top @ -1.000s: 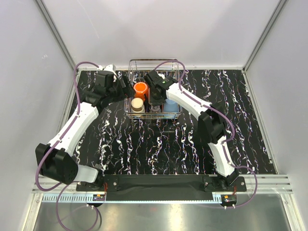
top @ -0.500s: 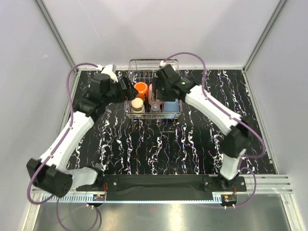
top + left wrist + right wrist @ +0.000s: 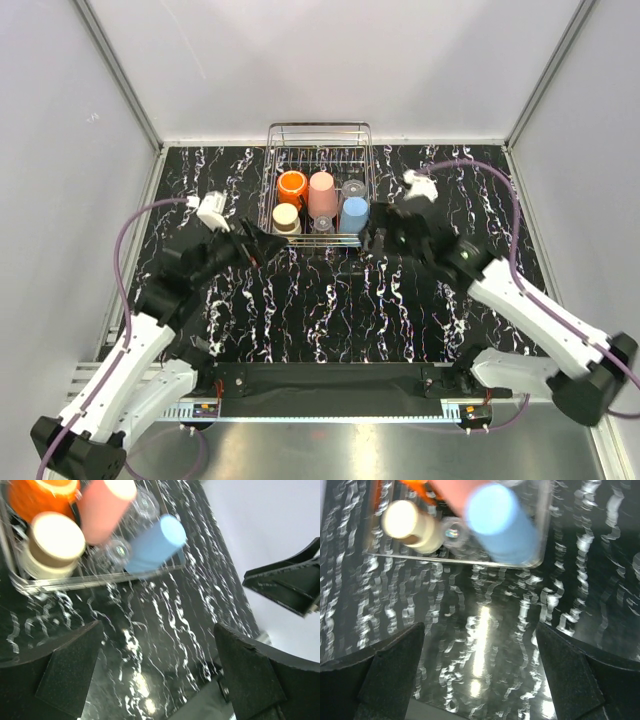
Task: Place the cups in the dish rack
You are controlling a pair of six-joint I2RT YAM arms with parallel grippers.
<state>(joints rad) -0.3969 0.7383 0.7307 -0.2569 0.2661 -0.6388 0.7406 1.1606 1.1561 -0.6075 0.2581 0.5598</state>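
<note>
The dish rack [image 3: 318, 127] stands at the back middle of the table with the cups inside it. They are an orange mug [image 3: 292, 186], a salmon-pink tumbler [image 3: 322, 193], a light blue cup [image 3: 355, 213], a beige cup [image 3: 286, 218] and clear glasses [image 3: 354, 189]. My left gripper [image 3: 270, 245] hovers open just off the rack's near-left corner, holding nothing. My right gripper [image 3: 375, 240] hovers open off the near-right corner, also holding nothing. In the left wrist view the left gripper [image 3: 160, 670] shows only table between its fingers, with the blue cup [image 3: 155, 542] ahead. The right gripper [image 3: 480, 672] looks at the blue cup [image 3: 502, 522] and beige cup [image 3: 410, 525].
The black marbled tabletop [image 3: 320, 310] spreads in front of the rack. White walls with metal frame posts [image 3: 540, 90] enclose the back and sides. The right gripper's black fingers [image 3: 287, 582] show at the right edge of the left wrist view.
Both arms have drawn back from over the rack toward the near side. The right gripper has opened, and the pink tumbler now stands free in the rack.
</note>
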